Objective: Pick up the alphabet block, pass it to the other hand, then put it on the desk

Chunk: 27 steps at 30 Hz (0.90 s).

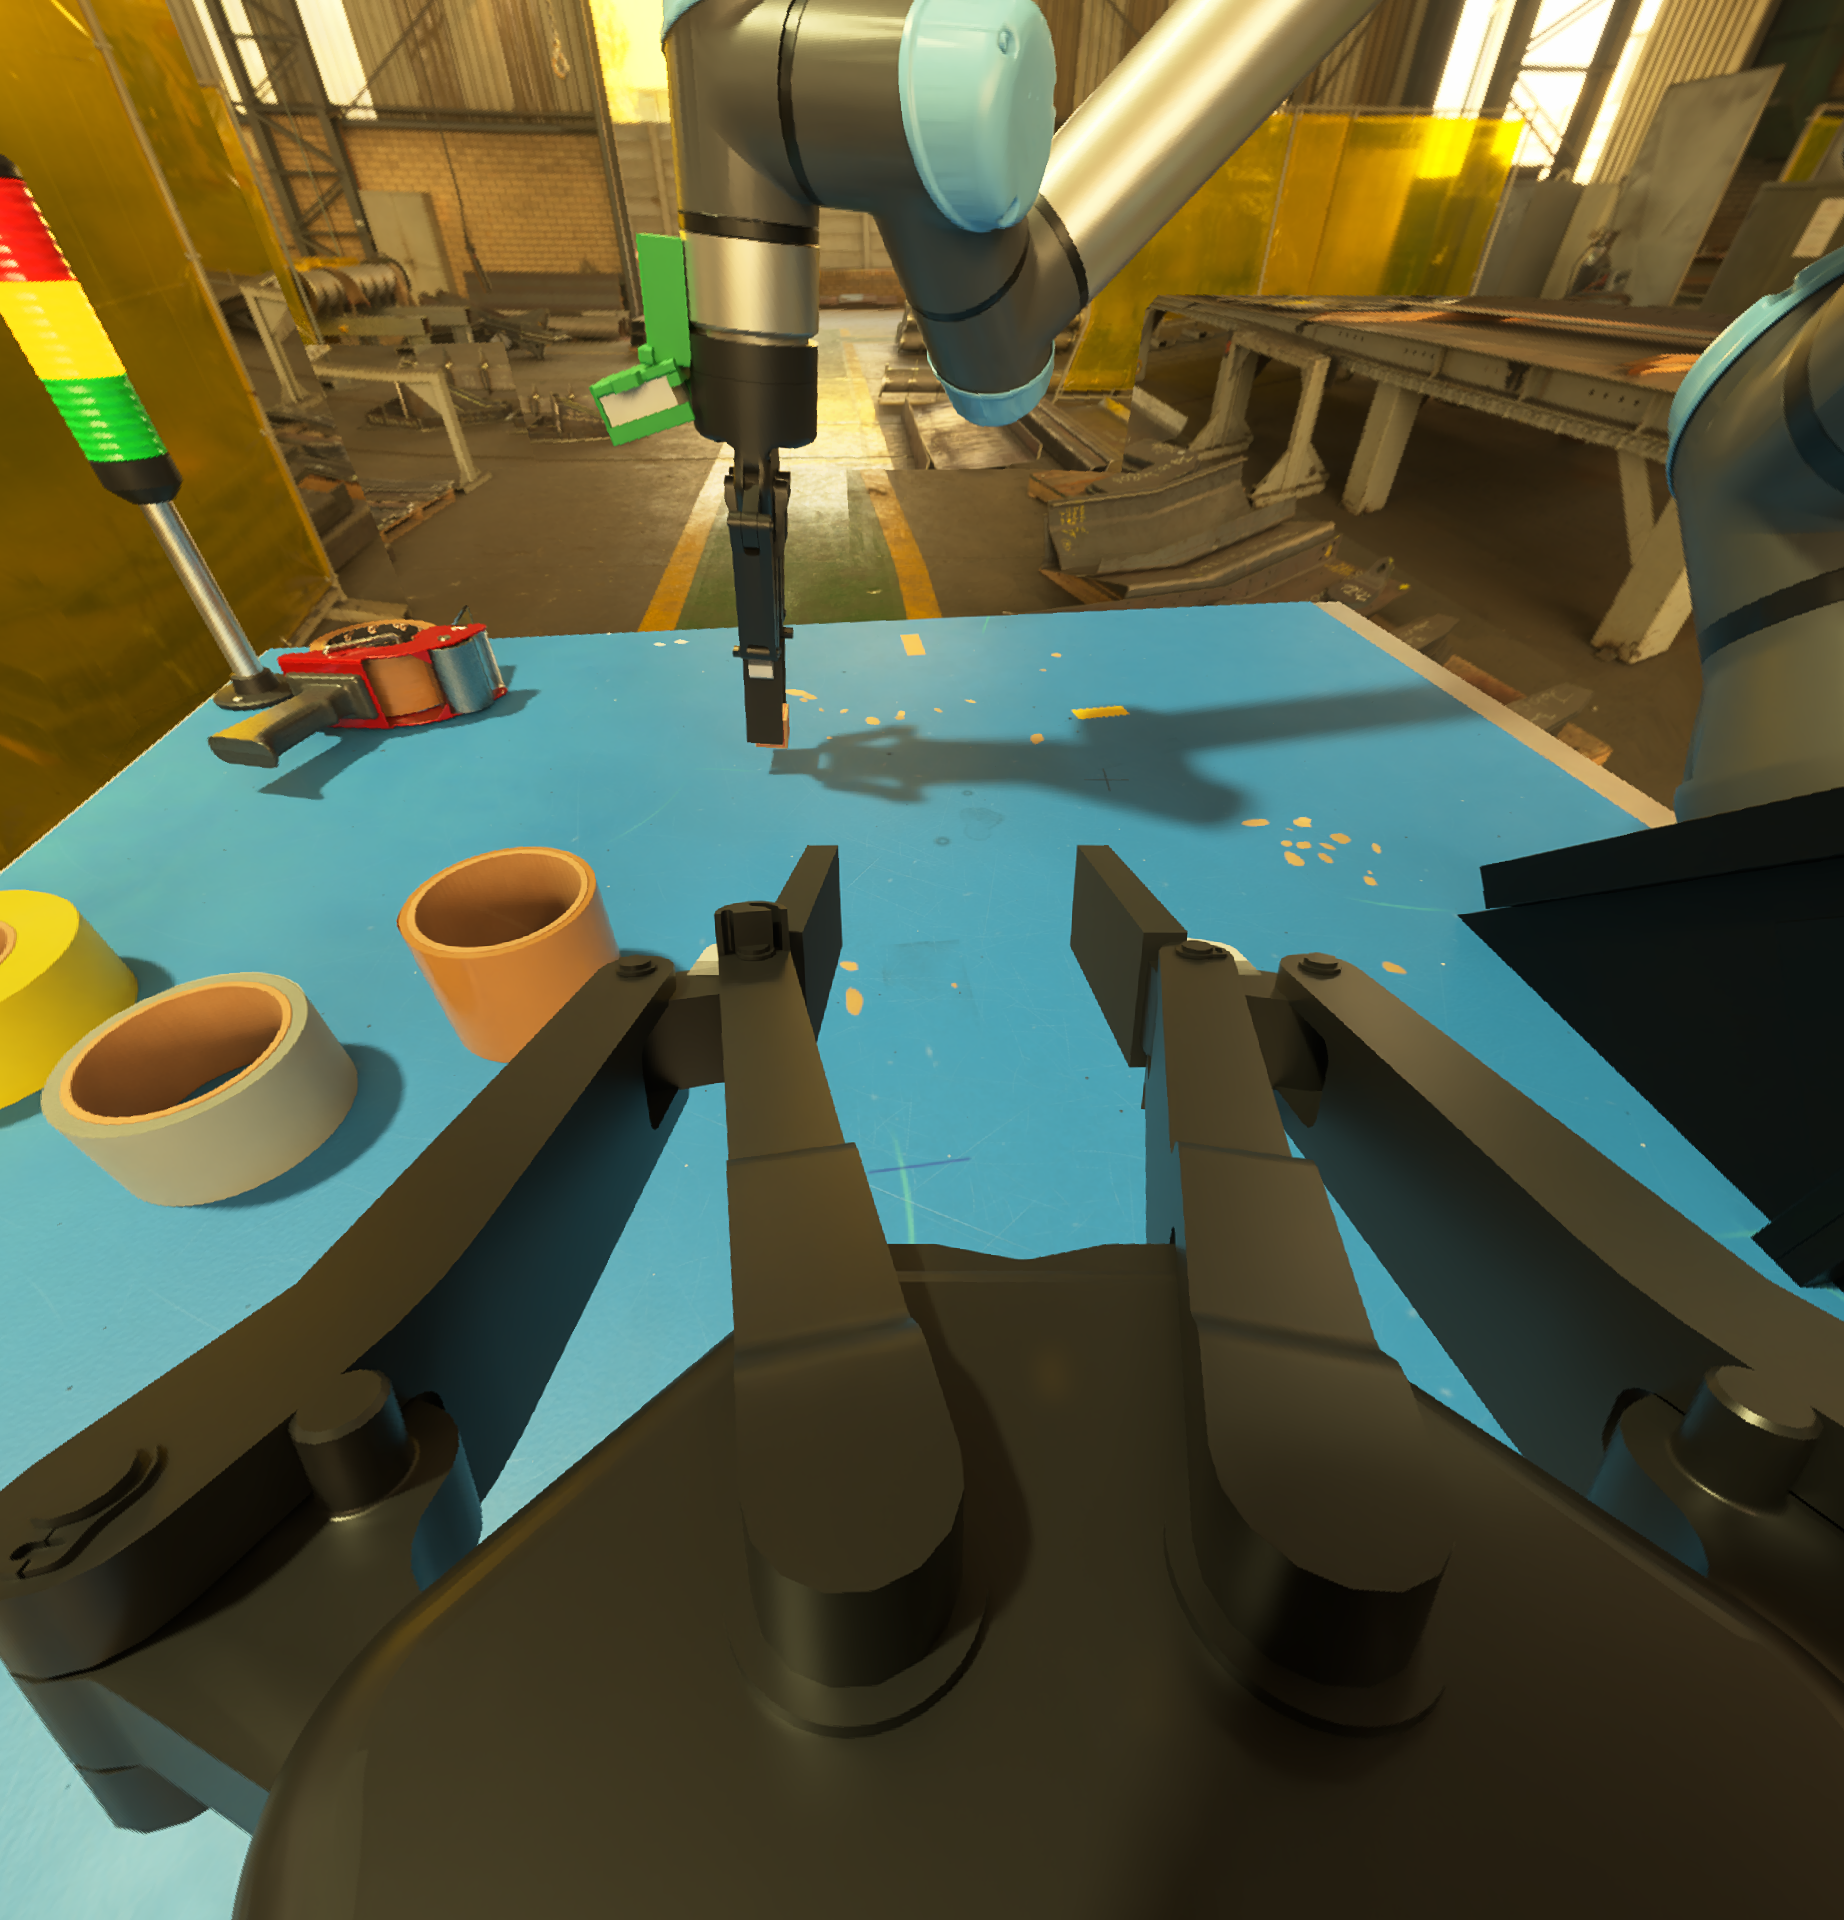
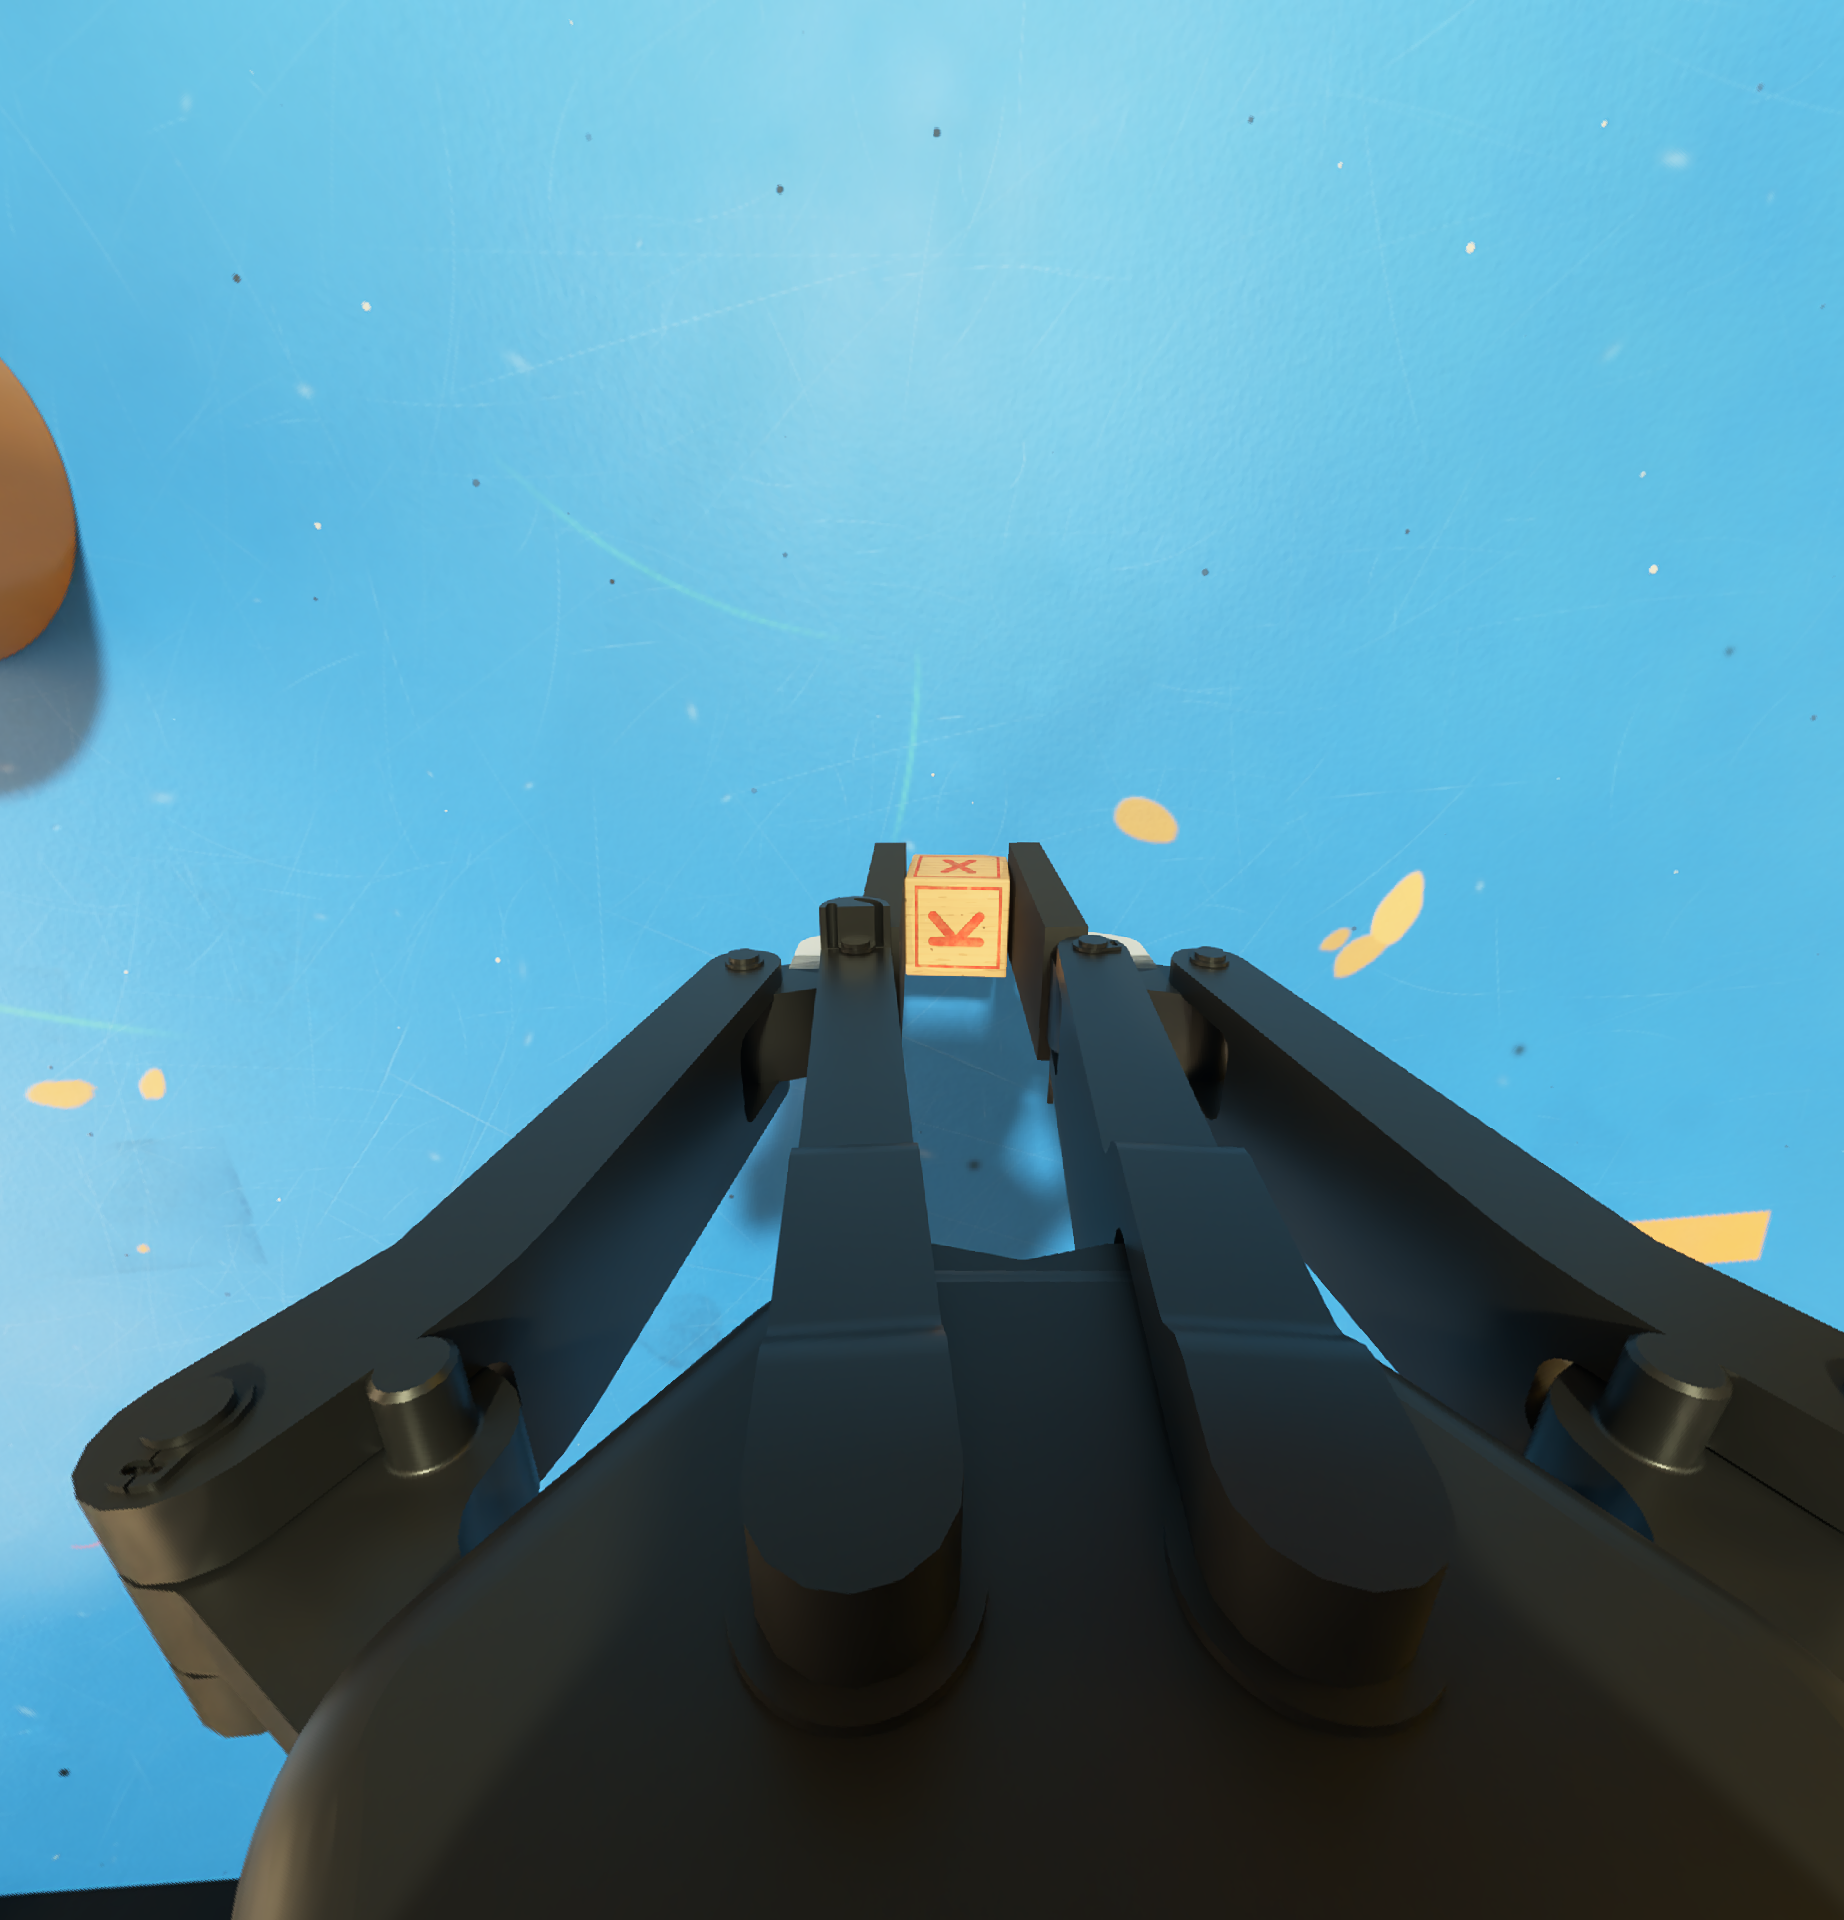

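Note:
The alphabet block (image 2: 956,916) is a small pale wooden cube with red markings. My right gripper (image 2: 956,883) is shut on it and points straight down at the blue desk (image 2: 1001,416). In the left wrist view the right gripper (image 1: 764,717) hangs at the far middle of the desk with its tips at or just above the surface, and only a sliver of the block (image 1: 783,725) shows beside its fingers. My left gripper (image 1: 954,904) is open and empty, low over the near part of the desk, well short of the right gripper.
A brown tape roll (image 1: 507,940), a grey tape roll (image 1: 206,1086) and a yellow roll (image 1: 19,997) stand at the left. A red tape dispenser (image 1: 388,681) and a signal light pole (image 1: 76,353) stand at the far left. A black box (image 1: 1718,997) sits at the right.

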Each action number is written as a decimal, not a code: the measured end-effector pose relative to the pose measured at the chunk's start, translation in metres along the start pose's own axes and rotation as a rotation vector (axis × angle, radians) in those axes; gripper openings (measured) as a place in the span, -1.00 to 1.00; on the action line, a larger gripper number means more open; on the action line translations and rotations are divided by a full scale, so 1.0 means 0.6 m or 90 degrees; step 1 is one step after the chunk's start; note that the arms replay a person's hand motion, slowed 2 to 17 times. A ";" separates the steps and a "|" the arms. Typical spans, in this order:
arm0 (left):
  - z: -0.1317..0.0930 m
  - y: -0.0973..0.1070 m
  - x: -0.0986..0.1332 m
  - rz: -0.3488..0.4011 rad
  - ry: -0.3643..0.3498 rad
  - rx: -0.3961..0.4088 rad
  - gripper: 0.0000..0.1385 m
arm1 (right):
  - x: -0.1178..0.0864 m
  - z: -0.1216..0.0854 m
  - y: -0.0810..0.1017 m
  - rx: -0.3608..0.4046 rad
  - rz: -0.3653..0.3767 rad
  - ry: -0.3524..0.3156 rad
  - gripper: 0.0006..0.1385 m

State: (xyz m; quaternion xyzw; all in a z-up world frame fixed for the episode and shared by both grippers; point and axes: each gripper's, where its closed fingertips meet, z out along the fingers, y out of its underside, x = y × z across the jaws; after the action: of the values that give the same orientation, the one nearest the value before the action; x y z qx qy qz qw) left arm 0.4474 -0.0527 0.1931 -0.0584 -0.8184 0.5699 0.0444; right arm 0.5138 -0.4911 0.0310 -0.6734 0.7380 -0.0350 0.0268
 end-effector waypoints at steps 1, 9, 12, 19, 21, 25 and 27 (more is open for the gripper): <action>0.000 0.000 -0.001 0.000 -0.001 0.000 -0.14 | 0.001 0.002 0.000 -0.001 0.002 0.001 -0.63; -0.002 0.002 -0.007 -0.005 -0.003 0.004 -0.18 | 0.007 0.013 -0.001 -0.008 0.010 0.011 -0.63; -0.002 0.003 -0.008 -0.007 -0.002 0.005 -0.19 | 0.010 0.016 -0.001 -0.011 0.012 0.014 -0.63; -0.003 0.003 -0.010 -0.009 -0.002 0.006 -0.19 | 0.016 0.025 0.002 -0.022 0.008 0.025 -0.63; -0.003 0.003 -0.010 -0.009 -0.002 0.006 -0.19 | 0.017 0.028 0.003 -0.025 0.006 0.028 -0.63; -0.002 0.003 -0.009 -0.008 -0.001 0.006 -0.19 | 0.019 0.031 0.003 -0.027 0.007 0.031 -0.64; -0.002 0.003 -0.008 -0.007 0.000 0.006 -0.20 | 0.020 0.032 0.002 -0.026 0.008 0.031 -0.64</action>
State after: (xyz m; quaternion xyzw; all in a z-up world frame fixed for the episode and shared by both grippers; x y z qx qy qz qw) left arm 0.4522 -0.0516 0.1917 -0.0533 -0.8163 0.5732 0.0477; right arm 0.5130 -0.5030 0.0118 -0.6678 0.7434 -0.0363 -0.0046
